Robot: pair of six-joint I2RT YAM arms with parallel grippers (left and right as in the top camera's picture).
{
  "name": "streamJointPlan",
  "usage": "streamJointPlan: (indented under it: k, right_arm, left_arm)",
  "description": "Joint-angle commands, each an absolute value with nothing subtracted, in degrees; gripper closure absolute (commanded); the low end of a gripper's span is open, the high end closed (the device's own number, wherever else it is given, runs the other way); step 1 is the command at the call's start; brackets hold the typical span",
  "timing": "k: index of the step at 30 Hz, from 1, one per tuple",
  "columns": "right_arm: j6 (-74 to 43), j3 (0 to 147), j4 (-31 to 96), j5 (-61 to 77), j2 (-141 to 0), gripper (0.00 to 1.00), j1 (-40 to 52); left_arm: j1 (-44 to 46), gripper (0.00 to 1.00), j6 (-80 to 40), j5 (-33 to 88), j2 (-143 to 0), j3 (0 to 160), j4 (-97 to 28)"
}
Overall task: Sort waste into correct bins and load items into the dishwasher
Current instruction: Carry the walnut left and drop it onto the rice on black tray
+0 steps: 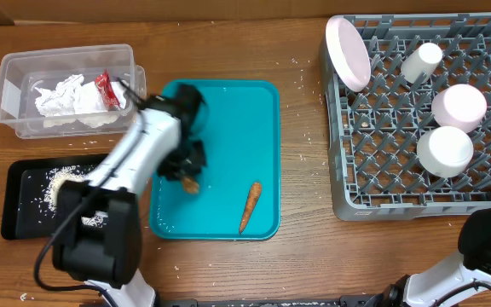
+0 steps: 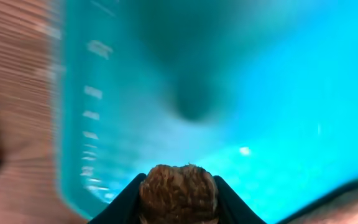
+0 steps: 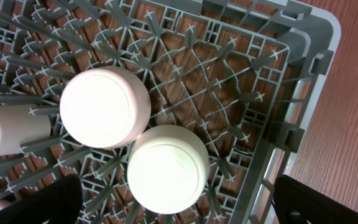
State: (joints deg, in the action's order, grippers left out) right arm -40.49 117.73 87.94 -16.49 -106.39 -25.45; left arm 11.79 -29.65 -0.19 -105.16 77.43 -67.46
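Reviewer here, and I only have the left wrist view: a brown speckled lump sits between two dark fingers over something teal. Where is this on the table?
Observer: The left tool is over the teal tray, near its left side.
Operator: Is anything else lying on that tray?
Observer: Yes, a carrot stick lies toward the tray's lower right, apart from the food lump.
Operator: Where would the lump go?
Observer: Probably the black tray left of the teal one, which already holds rice grains.
Operator: And the dishwasher?
Observer: The grey rack at the right holds a plate, bowls and a cup.
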Motion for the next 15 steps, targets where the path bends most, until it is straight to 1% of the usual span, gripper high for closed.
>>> streamJointPlan:
  k: [1,6,9,15]
  right_arm:
    - [-40.45,117.86,87.68,-16.88,-105.6,0.0,-25.47]
    - [-40.45,117.86,87.68,-16.88,-105.6,0.0,-25.47]
    - [-40.45,117.86,87.68,-16.88,-105.6,0.0,-25.47]
    - [-40.45,117.86,87.68,-16.88,-105.6,0.0,-25.47]
  left_arm:
    - [4.97,0.67,-28.32,-1.54,-105.21,83.83,-70.04]
    - [-5.61,0.66,-28.32,-2.11,-105.21,90.17,-73.71]
    - [-12.71,0.67,-28.34,-2.7,-105.3,90.13,-73.19]
    - [-24.6,0.67,-31.64,-3.38,-105.34,87.09,-70.24]
